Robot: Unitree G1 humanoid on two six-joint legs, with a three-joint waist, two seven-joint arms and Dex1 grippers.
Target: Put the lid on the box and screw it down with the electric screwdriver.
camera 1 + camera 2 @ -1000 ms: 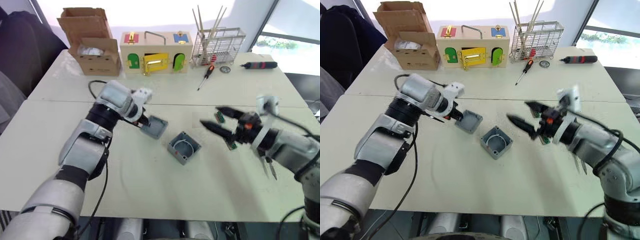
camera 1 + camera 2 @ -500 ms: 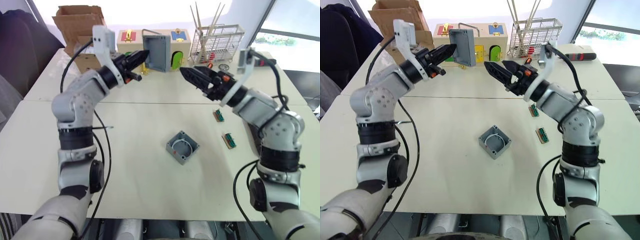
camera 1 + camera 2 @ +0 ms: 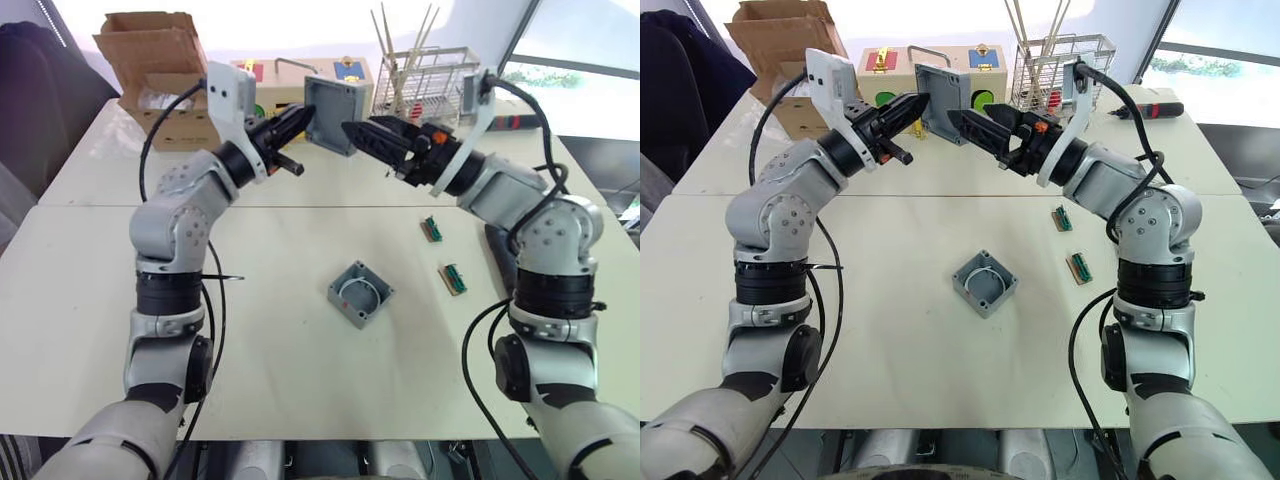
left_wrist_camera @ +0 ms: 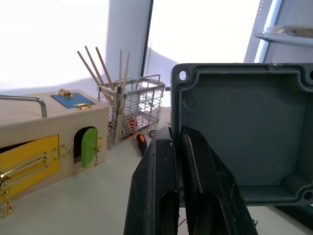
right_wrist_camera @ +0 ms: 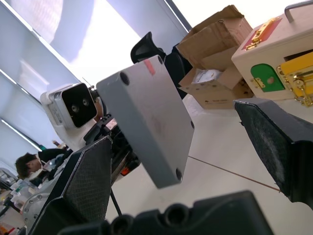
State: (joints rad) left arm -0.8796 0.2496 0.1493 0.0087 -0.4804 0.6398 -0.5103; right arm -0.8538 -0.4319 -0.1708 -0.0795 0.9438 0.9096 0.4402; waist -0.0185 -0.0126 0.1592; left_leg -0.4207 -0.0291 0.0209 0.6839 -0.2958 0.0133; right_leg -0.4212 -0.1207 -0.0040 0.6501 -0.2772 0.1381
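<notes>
The grey lid [image 3: 333,102] hangs upright in the air above the far half of the table, hollow side toward my left arm. My left gripper [image 3: 300,118] is shut on its rim, the fingers [image 4: 161,196] pinching one edge. My right gripper [image 3: 358,135] is open, its tips close to the lid's other side, and the lid's flat back [image 5: 146,117] sits ahead of its spread fingers [image 5: 83,191]. The open grey box [image 3: 360,293] rests on the table below, round recess facing up. The electric screwdriver is at the far right of the table.
At the table's far edge stand a cardboard carton [image 3: 150,60], a wooden box with coloured doors [image 3: 270,80] and a wire rack [image 3: 425,80]. The black electric screwdriver with red bands [image 3: 1152,108] lies far right. Two small green parts [image 3: 433,228] [image 3: 453,279] lie right of the box.
My left gripper has lifted the lid off the table and raised it high. My right gripper has risen from the table and moved in close to the lid.
</notes>
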